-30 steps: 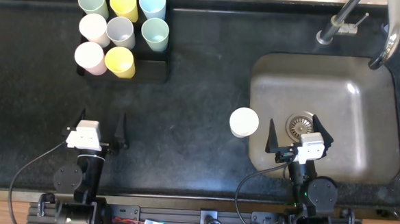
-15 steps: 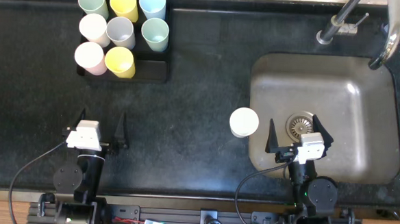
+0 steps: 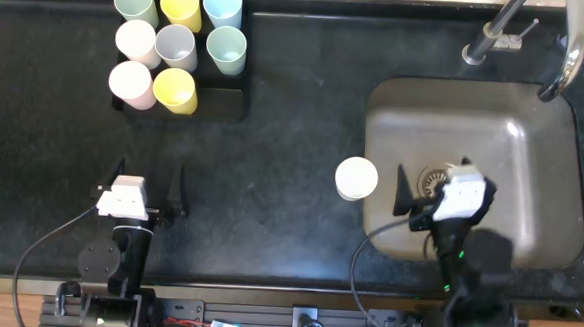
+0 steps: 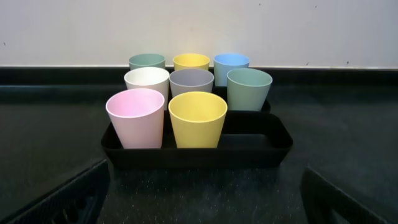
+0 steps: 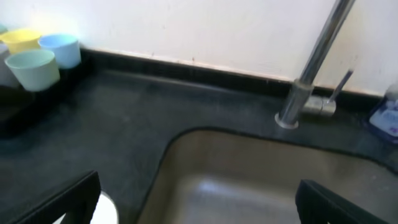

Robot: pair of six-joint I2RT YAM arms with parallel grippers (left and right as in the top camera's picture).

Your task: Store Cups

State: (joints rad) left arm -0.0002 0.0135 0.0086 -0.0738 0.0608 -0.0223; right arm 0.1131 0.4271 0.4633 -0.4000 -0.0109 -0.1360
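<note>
On the black tabletop (image 3: 294, 134), just off the left rim of the sink (image 3: 535, 116): one white cup (image 3: 356, 178). It stands on end with its long axis vertical and reads from above as a plain disc. Mouth up or down: cannot tell.

Far-left corner of the tabletop: black tray (image 3: 227, 102) holding eight stored cups (image 3: 176, 45), all upright with mouths up, in three rows. The front row is the pink cup (image 4: 135, 118) and the yellow cup (image 4: 198, 119). The tray's corner spot beside the yellow cup is bare, and it is well apart from the white cup.

Left gripper (image 3: 151, 176): high over the tabletop on the left side, pointing at the tray. Its fingers are spread wide and it holds nothing.

Right gripper (image 5: 198, 186): over the sink, just beside the white cup. Its fingers are spread wide with nothing between them.

Change vs 0.5 s ago: the right arm's wrist has shifted up the top view and looks larger, so it has lifted. It now partly covers the drain (image 3: 433, 177). The left arm, white cup, tray and stored cups are unchanged.

Surroundings: the faucet (image 5: 311, 74) stands at the far rim of the sink. The sink rim runs between the right gripper and the white cup. Between the white cup and the tray lies bare tabletop.
</note>
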